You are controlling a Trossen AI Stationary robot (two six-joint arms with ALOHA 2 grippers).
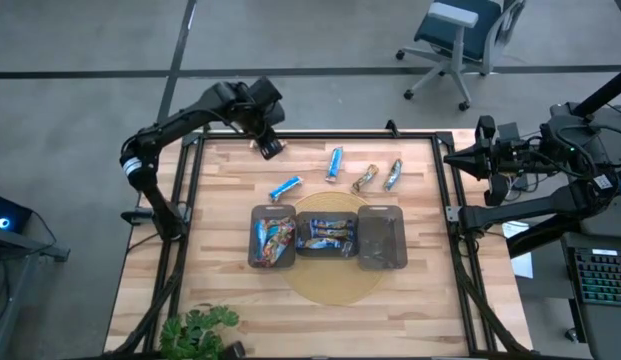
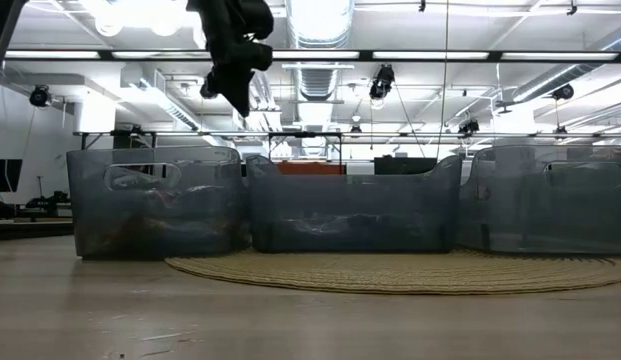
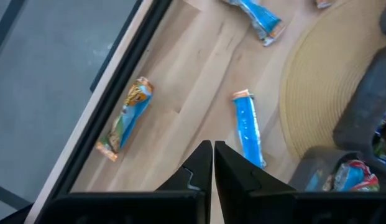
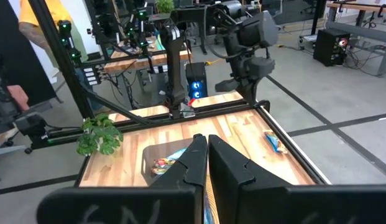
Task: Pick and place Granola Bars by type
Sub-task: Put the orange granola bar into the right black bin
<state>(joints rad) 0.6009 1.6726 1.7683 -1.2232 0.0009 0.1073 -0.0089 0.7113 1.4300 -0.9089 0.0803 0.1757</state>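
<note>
High view: 3 trays (image 1: 380, 262) sit in a row on a round mat (image 1: 335, 285); 2 hold sorted Granola Bars (image 1: 274, 236), the right one looks empty. 5 bars remain loose on the bench (image 1: 225, 200).

Left wrist view: the left gripper (image 3: 213, 163), jaws closed and empty, hangs above a blue bar (image 3: 248, 128).

Right wrist view: the right gripper (image 4: 207, 155), jaws closed, waits off the bench.

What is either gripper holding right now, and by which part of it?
Nothing is held. The left gripper is shut and empty above the table's far left, over loose granola bars. The right gripper is shut and empty off the table's right edge.
</note>
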